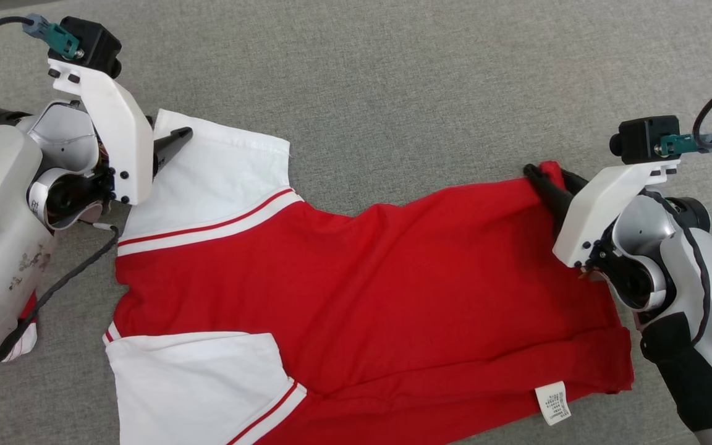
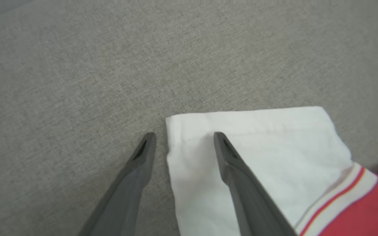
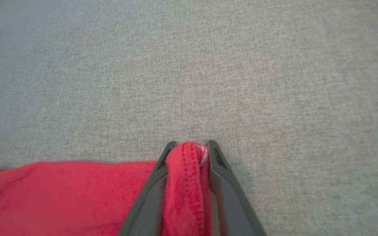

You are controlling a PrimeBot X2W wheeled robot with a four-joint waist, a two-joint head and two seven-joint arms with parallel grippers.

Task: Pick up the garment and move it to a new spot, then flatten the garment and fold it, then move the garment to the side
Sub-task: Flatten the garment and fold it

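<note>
The garment (image 1: 362,278) is a red shirt with white sleeves and red-striped trim, spread on the grey fabric surface. My left gripper (image 1: 173,139) is open at the far corner of the upper white sleeve (image 2: 274,157). In the left wrist view the left gripper (image 2: 182,136) has one finger lying on the sleeve and the other on the bare surface beside its edge. My right gripper (image 1: 547,173) is at the shirt's far right hem corner. In the right wrist view the right gripper (image 3: 190,144) pinches a bunched fold of red hem (image 3: 61,193) between its fingers.
A white care label (image 1: 552,403) lies on the hem near the front right. The grey fabric surface (image 1: 393,80) stretches beyond the shirt. A black cable (image 1: 65,281) hangs by my left arm, with a scrap of red-and-white cloth (image 1: 22,340) beneath it.
</note>
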